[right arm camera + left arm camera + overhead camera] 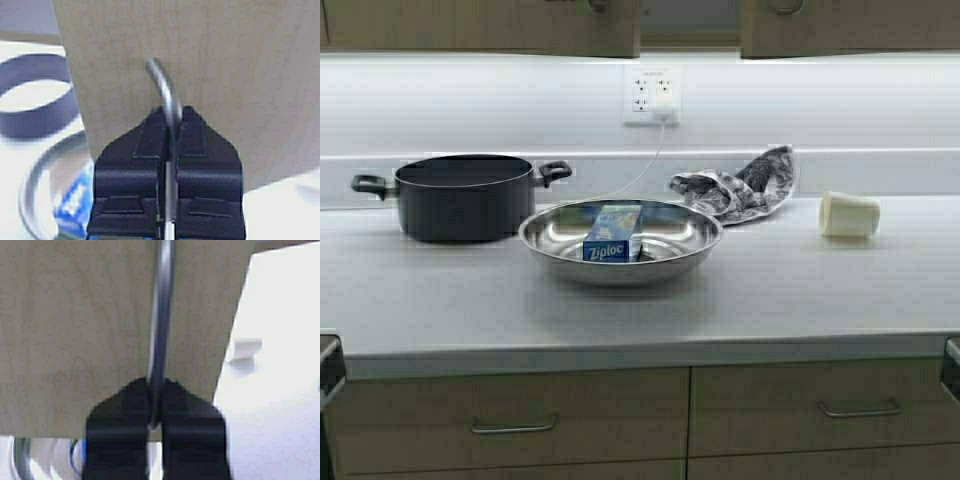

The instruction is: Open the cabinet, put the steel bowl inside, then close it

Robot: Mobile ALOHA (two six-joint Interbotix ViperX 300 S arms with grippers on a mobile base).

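The cabinet hangs above the counter; its two tan doors (480, 25) (850, 25) stand apart with a gap between them. My left gripper (156, 385) is shut on the left door's steel bar handle (162, 305). My right gripper (173, 112) is shut on the right door's curved steel handle (165, 85). The steel bowl (620, 245) sits on the counter below, mid-front, with a blue Ziploc box (613, 235) in it. The bowl's rim also shows in the right wrist view (35, 190).
A black two-handled pot (460, 195) stands left of the bowl. A patterned cloth (740, 185) and a cream cup (848, 214) on its side lie to the right. A wall socket (652, 95) with a white cable is behind. Base drawers (515, 425) run below the counter edge.
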